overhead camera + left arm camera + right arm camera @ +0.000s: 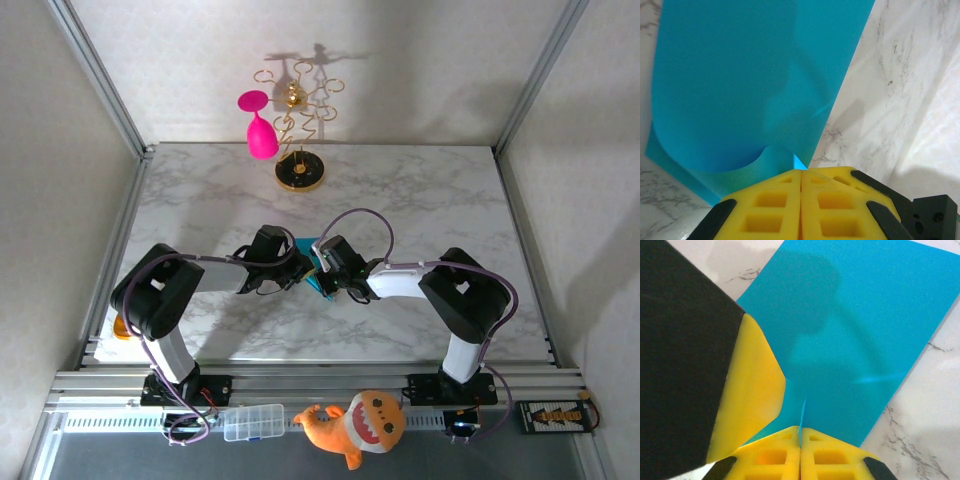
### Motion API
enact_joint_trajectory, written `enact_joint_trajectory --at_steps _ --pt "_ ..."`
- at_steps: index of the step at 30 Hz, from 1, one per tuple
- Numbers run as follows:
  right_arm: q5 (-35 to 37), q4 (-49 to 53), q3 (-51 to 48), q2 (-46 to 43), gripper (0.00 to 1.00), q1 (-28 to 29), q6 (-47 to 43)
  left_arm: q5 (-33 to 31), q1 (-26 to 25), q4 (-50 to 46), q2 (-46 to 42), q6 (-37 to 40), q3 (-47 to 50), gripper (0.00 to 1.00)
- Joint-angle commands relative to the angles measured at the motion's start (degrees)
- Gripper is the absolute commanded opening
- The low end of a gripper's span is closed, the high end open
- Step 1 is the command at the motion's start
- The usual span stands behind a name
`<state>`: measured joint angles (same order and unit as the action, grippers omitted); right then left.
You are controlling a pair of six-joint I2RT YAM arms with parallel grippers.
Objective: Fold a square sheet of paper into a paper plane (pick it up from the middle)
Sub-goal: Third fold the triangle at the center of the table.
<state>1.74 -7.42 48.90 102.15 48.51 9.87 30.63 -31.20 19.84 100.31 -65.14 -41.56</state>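
The square sheet of paper (306, 245) is turquoise-blue and lies at the middle of the marble table (420, 200), mostly under the two grippers. My left gripper (298, 268) and right gripper (324, 268) meet tip to tip over it. In the left wrist view the sheet (750, 80) curls up at its near edge, and a small raised fold runs into the seam of my left gripper (801, 172), which is shut on it. In the right wrist view a thin upright ridge of the sheet (850, 325) is pinched in my shut right gripper (800, 430). The left gripper's yellow finger (752, 385) stands close on the left.
A gold stand (299, 175) with a pink goblet (261, 135) hanging on it is at the back centre. On the near rail sit an orange plush toy (358, 425) and a clear plastic box (253, 422). Metal frame posts line both sides.
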Motion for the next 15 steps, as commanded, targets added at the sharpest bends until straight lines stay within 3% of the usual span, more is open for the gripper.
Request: enact_joint_trajectory --at_steps 1,15 --pt "0.1 2.7 1.1 1.4 0.08 -0.4 0.3 -0.4 -0.5 -0.9 1.5 1.4 -0.3 0.07" --pt "0.1 3.1 1.5 1.8 0.08 -0.5 0.3 -1.1 -0.4 -3.2 2.3 2.6 -0.4 0.05"
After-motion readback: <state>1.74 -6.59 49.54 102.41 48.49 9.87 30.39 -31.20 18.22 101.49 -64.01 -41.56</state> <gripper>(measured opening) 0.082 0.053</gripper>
